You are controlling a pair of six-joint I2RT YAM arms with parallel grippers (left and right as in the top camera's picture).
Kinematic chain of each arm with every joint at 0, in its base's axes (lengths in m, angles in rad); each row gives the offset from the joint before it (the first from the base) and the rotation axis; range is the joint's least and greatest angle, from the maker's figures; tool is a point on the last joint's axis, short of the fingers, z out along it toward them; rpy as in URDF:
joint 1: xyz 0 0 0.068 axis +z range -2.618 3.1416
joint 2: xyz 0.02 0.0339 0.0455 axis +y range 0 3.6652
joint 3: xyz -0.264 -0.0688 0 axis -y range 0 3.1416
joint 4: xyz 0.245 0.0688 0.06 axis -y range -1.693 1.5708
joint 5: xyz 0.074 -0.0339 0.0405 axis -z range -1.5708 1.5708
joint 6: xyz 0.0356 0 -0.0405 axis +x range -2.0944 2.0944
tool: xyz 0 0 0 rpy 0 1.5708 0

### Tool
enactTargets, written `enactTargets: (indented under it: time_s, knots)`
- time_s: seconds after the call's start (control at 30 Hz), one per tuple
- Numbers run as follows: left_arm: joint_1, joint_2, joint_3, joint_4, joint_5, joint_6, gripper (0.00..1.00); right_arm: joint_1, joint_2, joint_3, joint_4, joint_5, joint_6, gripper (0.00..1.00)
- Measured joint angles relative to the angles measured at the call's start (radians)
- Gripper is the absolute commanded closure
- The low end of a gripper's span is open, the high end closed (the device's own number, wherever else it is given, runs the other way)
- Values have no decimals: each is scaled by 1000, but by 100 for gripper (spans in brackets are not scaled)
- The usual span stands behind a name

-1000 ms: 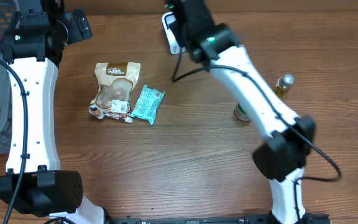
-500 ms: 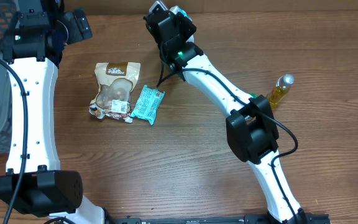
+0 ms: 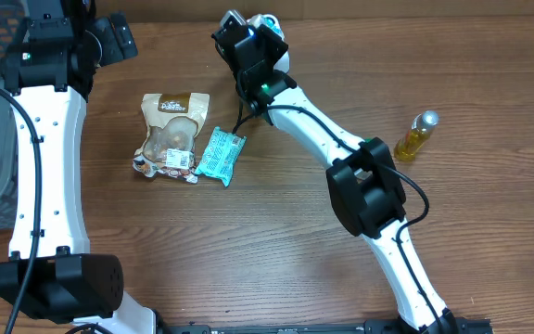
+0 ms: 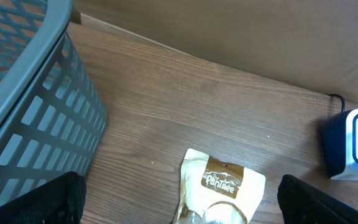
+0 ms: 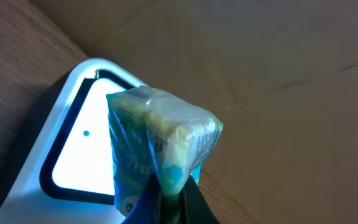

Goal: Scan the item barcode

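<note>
Right claw (image 5: 166, 194) pinching a wrapped packet (image 5: 160, 140) in front of the lit scanner (image 5: 79, 155), left claw (image 4: 179, 183) spread wide near a basket (image 4: 30, 93)

We read only "Pantree" on the brown snack pouch (image 4: 223, 184); every other print is too small or blurred for us.

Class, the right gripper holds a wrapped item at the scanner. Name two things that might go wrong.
1. The right gripper pinches only the lower edge of the wrapped item, so it may slip or twist.
2. The wrap is crinkled, so the scanner may fail to read it.
</note>
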Motion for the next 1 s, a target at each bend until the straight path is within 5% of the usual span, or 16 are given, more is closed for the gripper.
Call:
enactTargets:
  time_s: [0.5,0.87,1.0]
  knots:
    - [0,0,0,0,0,0,0,-18,-24,-3,-178,-15,89,96]
    - [0,0,0,0,0,0,0,-52,-369,-1,-937,-208,587,96]
    - [0,0,0,0,0,0,1,-117,-379,-31,-1051,-383,727,96]
